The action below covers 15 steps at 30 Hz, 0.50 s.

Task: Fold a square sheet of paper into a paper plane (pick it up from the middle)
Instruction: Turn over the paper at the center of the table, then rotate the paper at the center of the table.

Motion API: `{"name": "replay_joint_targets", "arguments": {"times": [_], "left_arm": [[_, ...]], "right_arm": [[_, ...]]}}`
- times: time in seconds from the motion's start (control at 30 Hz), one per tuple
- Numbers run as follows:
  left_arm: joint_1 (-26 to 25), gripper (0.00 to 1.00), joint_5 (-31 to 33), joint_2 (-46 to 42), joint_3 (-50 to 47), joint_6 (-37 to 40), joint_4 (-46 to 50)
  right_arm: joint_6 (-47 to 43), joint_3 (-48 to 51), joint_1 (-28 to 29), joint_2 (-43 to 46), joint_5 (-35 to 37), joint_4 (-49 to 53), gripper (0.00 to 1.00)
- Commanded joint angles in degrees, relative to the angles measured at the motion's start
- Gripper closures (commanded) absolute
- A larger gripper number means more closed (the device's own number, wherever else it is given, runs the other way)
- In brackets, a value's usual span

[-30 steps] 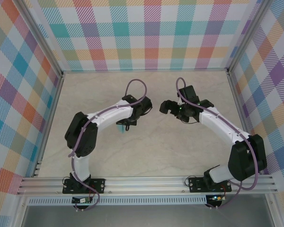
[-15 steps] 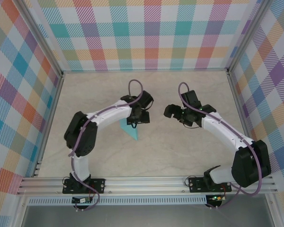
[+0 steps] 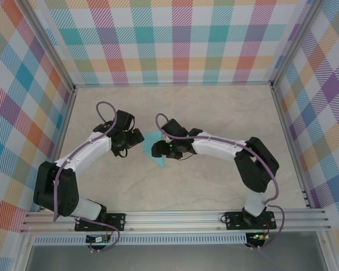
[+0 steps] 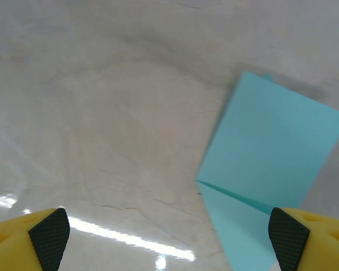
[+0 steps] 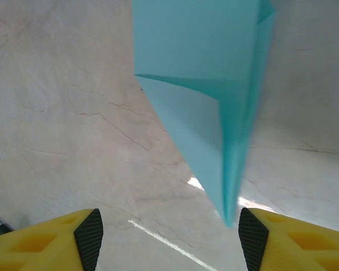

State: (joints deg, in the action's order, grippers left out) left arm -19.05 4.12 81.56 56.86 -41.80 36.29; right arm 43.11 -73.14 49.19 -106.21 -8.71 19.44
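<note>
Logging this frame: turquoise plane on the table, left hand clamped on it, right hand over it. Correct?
No: the left hand is open, its fingers spread wide and not closed on the paper plane, as the left wrist view shows. The rest holds: the plane lies on the table, with the right hand over it.

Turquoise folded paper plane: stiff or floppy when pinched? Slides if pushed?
The turquoise folded paper plane looks thin, so probably very light. Its layered crease likely stiffens it lengthwise; edges may flop. On the glossy pale table it should slide.
</note>
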Motion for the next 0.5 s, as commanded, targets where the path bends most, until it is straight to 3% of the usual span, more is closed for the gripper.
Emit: {"name": "replay_joint_targets", "arguments": {"times": [0.0, 0.23, 0.47], "left_arm": [[2.9, 0.07, 0.4, -4.5, -3.0, -1.5, 0.5], [4.7, 0.05, -1.7, -6.0, -6.1, -3.0, -0.9], [4.7, 0.05, -3.6, -4.8, -6.1, -2.6, -1.4]], "right_arm": [[2.3, -4.1, -0.5, -4.2, -2.2, -1.3, 0.34], [1.1, -9.7, -0.5, -11.6, -2.2, 2.5, 0.35], [-2.5, -9.9, -0.6, -11.7, 2.1, 7.2, 0.35]]}}
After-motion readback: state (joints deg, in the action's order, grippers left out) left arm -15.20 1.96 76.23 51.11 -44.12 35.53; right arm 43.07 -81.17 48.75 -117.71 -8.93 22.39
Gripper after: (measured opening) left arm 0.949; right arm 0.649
